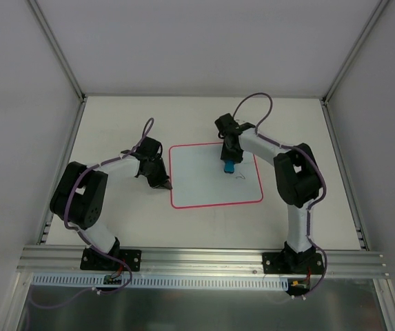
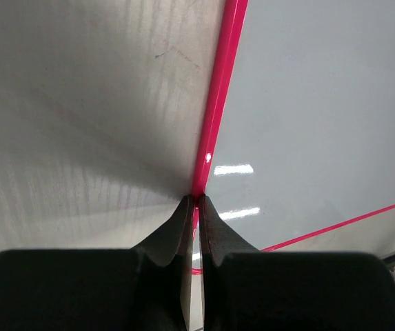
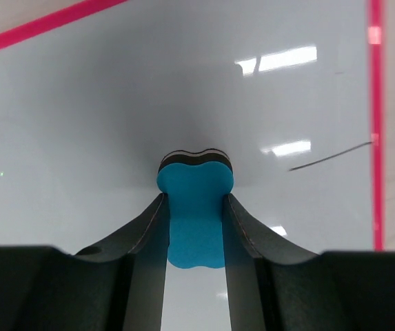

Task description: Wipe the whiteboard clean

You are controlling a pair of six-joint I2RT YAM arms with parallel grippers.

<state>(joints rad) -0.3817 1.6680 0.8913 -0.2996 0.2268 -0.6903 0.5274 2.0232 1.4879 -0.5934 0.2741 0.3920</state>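
White walls (image 1: 204, 41) box a pale table (image 1: 107, 117) — aluminium rail (image 1: 204, 256) along its near edge

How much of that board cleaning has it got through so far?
Done: most of the whiteboard looks clean. In hand: the right gripper is shut on the blue eraser, whose end sits on the board. The left gripper is shut, its tips at the board's red rim. Left: a thin dark mark near the rim.

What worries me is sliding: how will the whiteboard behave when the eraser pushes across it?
Probably stiff: the whiteboard lies flat. Its glossy face likely lets the eraser glide. It may slide, though the shut left tool at its rim should steady it.
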